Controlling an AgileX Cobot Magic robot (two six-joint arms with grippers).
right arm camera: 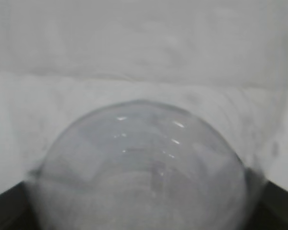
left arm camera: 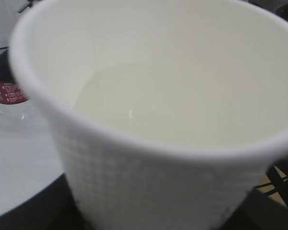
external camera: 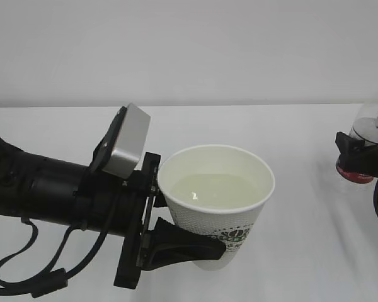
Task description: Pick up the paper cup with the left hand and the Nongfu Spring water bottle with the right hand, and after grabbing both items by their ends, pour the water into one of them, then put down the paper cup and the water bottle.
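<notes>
My outside camera is looking across the table (external camera: 302, 251) from a slight height, facing the white wall. My left wrist camera is sitting almost against the paper cup (left arm camera: 153, 158), peering into it; both are sharing that cup (external camera: 217, 207). My right wrist camera is pressing close on the Nongfu Spring water bottle (right arm camera: 139, 167), blurred, which the outside view is catching at its right edge (external camera: 365, 145).

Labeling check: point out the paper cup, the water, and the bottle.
paper cup (external camera: 230, 217): exterior view, dotted side wall.
water (external camera: 211, 192): exterior view, surface inside cup.
Nongfu Spring water bottle (external camera: 355, 173): exterior view, red label at right edge.
</notes>
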